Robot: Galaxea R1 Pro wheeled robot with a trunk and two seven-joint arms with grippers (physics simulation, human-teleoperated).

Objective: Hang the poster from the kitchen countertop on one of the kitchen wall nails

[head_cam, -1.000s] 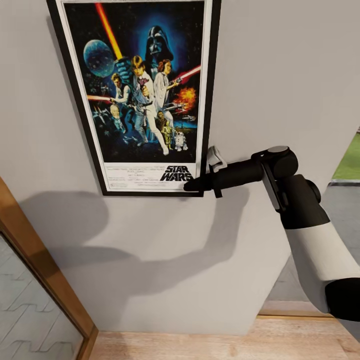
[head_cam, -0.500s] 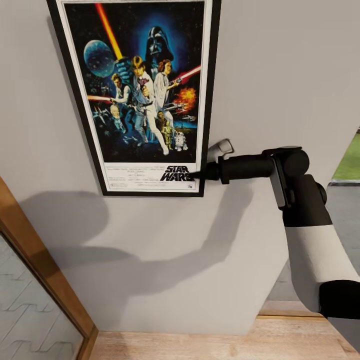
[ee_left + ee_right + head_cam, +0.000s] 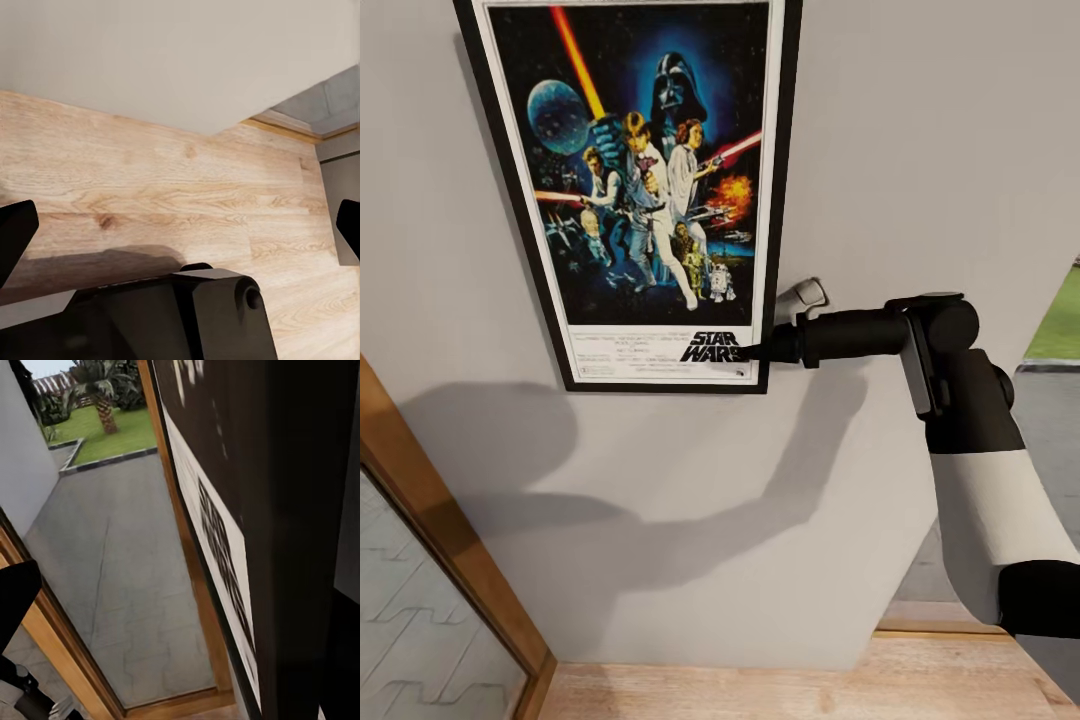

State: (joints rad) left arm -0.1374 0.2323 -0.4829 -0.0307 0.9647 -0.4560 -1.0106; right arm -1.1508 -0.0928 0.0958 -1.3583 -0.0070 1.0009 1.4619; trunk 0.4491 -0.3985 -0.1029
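The poster [image 3: 645,190] hangs flat on the grey wall [image 3: 920,150], its "STAR WARS" title at the bottom. My right gripper [image 3: 775,325] sits at the poster's lower right corner, open, with a thin black fingertip over the white border and a grey bracket off the frame's edge. In the right wrist view the poster [image 3: 247,472] runs edge-on close beside one finger, the fingers spread wide. My left gripper [image 3: 180,225] is open over the wooden floor [image 3: 165,187], holding nothing. The kitchen countertop is out of view, and the nail is hidden behind the poster.
A wood-framed glass panel [image 3: 450,540] slants along the lower left. Wooden floor [image 3: 760,690] lies below the wall. At the right the wall ends at a corner, with paving and grass [image 3: 1060,320] outside beyond it.
A second ago my right gripper was at the poster's bottom corner; it has since risen slightly, drawn back to the right and spread its fingers. The poster stayed put on the wall.
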